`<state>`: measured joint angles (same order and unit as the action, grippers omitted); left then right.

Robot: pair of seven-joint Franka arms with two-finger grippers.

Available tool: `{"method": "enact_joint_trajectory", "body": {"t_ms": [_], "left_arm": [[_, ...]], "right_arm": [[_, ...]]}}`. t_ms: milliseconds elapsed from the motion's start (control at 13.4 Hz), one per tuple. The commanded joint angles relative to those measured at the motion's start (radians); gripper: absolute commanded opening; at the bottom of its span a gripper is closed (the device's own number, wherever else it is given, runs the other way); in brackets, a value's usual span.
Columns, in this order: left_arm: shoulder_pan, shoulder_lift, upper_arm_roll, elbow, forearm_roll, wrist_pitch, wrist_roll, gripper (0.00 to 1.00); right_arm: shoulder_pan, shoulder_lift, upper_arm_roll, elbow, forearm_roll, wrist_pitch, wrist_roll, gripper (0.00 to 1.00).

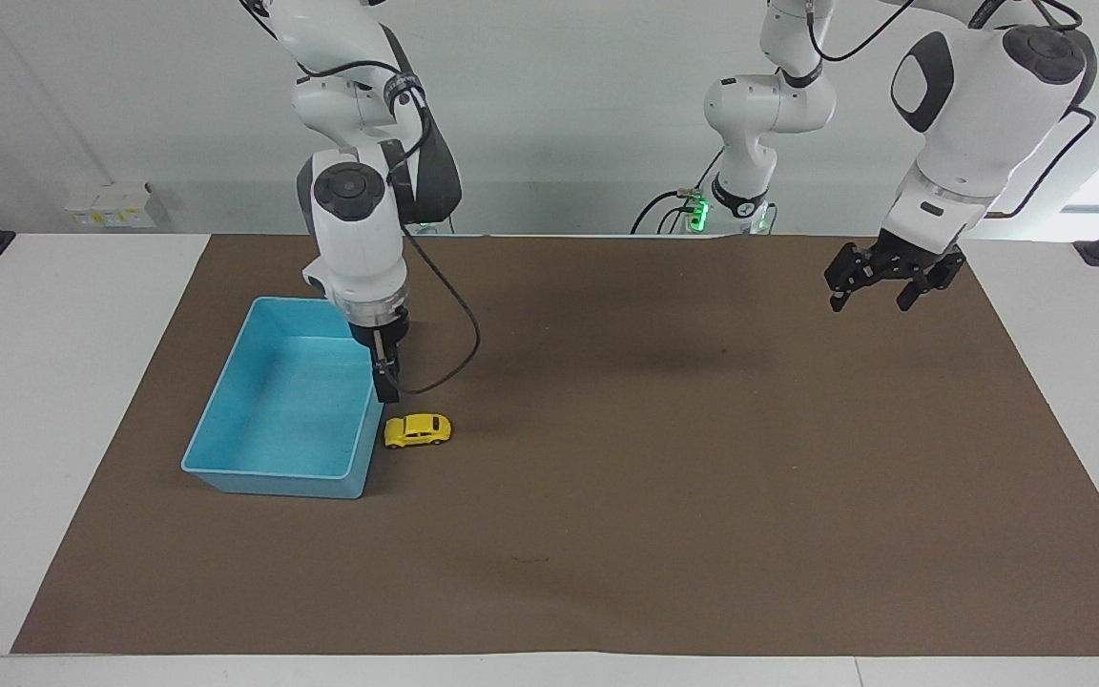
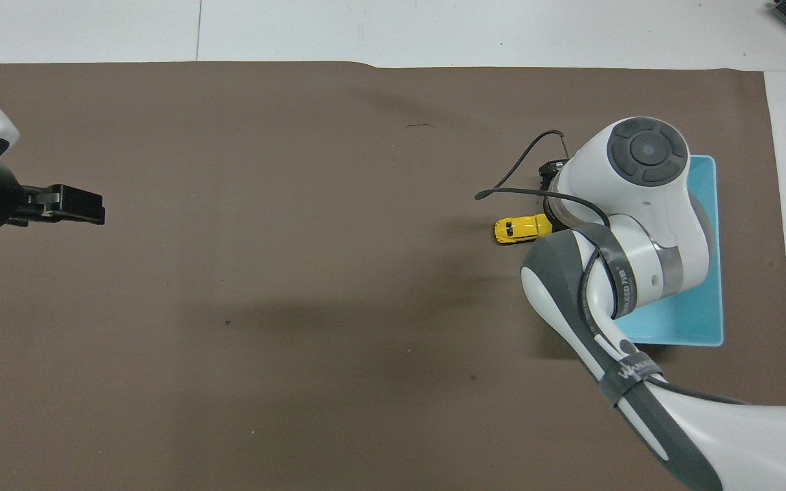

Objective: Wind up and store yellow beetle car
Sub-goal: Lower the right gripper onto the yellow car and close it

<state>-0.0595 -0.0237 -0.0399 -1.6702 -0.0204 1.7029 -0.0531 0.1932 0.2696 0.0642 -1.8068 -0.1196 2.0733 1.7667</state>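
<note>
While the yellow beetle car point(image 1: 417, 430) sits below them, right fingers point(image 1: 385, 380) are open.

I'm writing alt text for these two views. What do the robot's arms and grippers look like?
Both arms are glossy white with dark grey joint caps and bands, and black cables loop along them. The right gripper and left gripper are black, each with two slim fingers.
</note>
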Motion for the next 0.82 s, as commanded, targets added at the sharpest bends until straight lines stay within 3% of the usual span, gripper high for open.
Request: {"method": "enact_joint_trajectory", "body": {"t_ms": [0,446,744], "left_arm": [[0.01,0.002,-0.006,0.053,0.02,-0.077,0.013,1.0],[0.01,-0.019,-0.005,0.141,0.014,-0.179,0.012,1.0],[0.012,-0.052,0.0,0.135,0.007,-0.175,0.003,1.0]], "right_arm": [[-0.006,0.029,0.008,-0.002,-0.026,0.042,0.04,1.0],[0.032,0.083,0.008,-0.054,-0.118,0.154,0.125,1.0],[0.029,0.086,0.008,-0.101,-0.182,0.211,0.126,1.0]]}}
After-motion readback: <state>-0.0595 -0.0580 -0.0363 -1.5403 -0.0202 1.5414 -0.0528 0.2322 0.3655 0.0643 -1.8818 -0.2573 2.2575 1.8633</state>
